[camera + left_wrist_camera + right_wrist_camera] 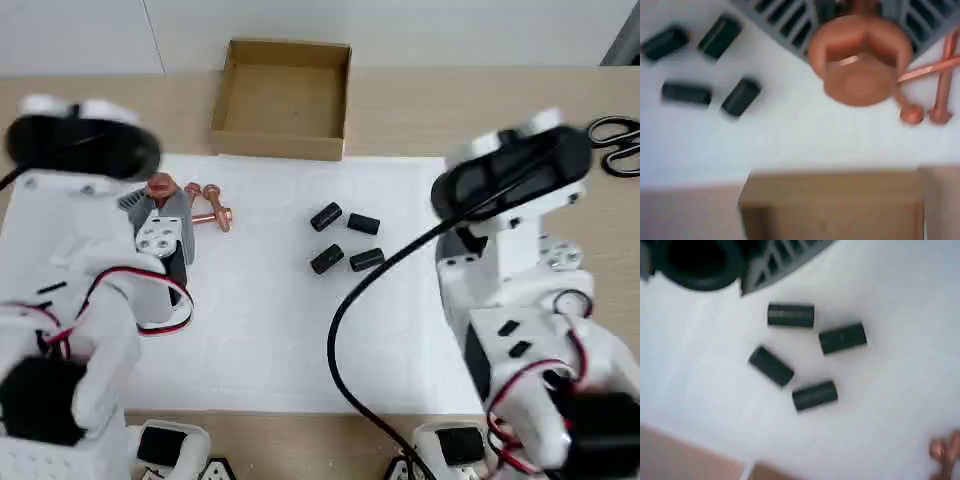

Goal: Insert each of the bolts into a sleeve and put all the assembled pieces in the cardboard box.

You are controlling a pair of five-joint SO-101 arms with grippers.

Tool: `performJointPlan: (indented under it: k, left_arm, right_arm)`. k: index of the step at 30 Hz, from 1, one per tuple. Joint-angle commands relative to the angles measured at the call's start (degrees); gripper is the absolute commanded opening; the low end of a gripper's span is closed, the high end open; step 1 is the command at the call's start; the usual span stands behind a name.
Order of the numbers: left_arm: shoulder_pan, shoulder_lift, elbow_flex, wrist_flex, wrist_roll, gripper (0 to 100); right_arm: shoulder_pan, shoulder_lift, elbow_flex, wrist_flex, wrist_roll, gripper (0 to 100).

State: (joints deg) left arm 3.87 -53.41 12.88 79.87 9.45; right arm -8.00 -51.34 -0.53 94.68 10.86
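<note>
Bolts first: one copper bolt [860, 82] sits clamped head-out in the jaws of my left gripper [857, 25], and three loose bolts [912, 114] lie on the white mat [260, 340] just beside those jaws. Four black sleeves [326, 216] lie in a cluster well off to the side of them, between my two arms, and the cardboard box [280, 145] stands on the table [450, 110] beyond the mat. On the right arm [500, 250] I cannot tell how the jaws stand.
</note>
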Motion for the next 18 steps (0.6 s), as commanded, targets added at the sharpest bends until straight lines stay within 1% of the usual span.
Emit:
performJointPlan:
  k: [1, 2, 4, 6, 8, 10, 14, 18]
  left_arm:
    - [0.35, -5.54, 8.66, -9.58, 3.6, 1]
    - [0.35, -7.03, 11.12, -11.34, 4.31, 1]
    - [0.44, -9.76, 15.34, -14.86, 6.15, 1]
    - [0.44, -12.04, 18.24, -18.11, 7.74, 1]
    - [0.79, -13.89, 20.88, -21.01, 8.26, 1]
    - [3.16, -15.3, 22.99, -22.33, 8.26, 1]
    - [9.41, -15.56, 24.92, -22.51, 8.26, 1]
    - [11.87, -12.75, 24.92, -24.97, 8.35, 1]
  right_arm:
    - [0.04, -4.7, 16.26, -6.9, -0.35, 0.4]
    - [-0.04, -6.11, 21.27, -9.71, -1.76, 0.5]
    - [-0.13, -9.63, 29.98, -15.87, -7.82, 0.5]
    - [-0.13, -14.46, 36.4, -21.49, -13.98, 0.5]
    - [-0.31, -19.74, 41.93, -26.95, -17.67, 0.4]
    - [-3.12, -24.84, 47.38, -31.87, -18.29, 0.4]
    - [-9.98, -33.36, 58.29, -39.52, -18.2, 0.4]
    - [-12.0, -39.08, 66.9, -44.7, -18.2, 0.4]
